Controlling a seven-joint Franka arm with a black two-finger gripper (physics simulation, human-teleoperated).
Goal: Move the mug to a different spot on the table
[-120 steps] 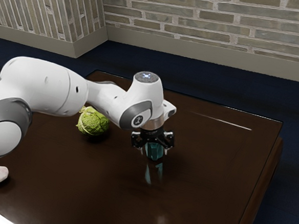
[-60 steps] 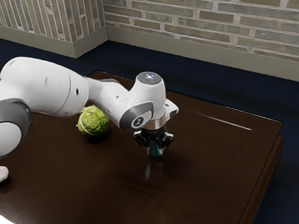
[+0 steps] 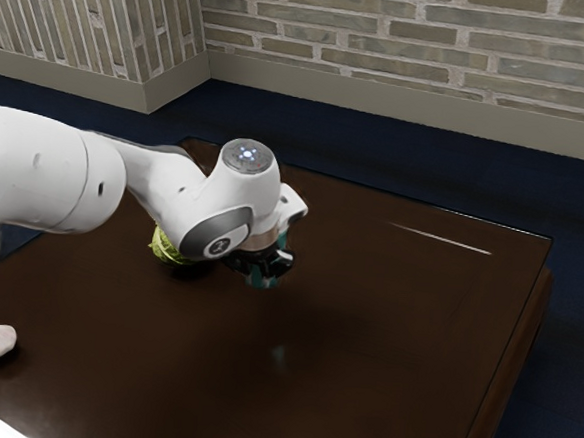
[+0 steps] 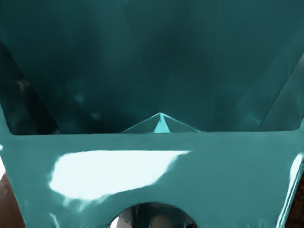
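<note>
Indoor room, domestic in look: pale brick walls (image 3: 405,36), skirting board (image 3: 381,93), dark blue carpet (image 3: 456,170), polished dark wooden table (image 3: 395,326).

Item: teal mug (image 4: 156,161), glossy, right up close beneath me. Interior: dark faceted walls, running together at one pale bright point. Outer wall: a broad white patch of glare, with a round opening next to it. Beside the mug: a sliver of brown table (image 4: 4,209).
</note>
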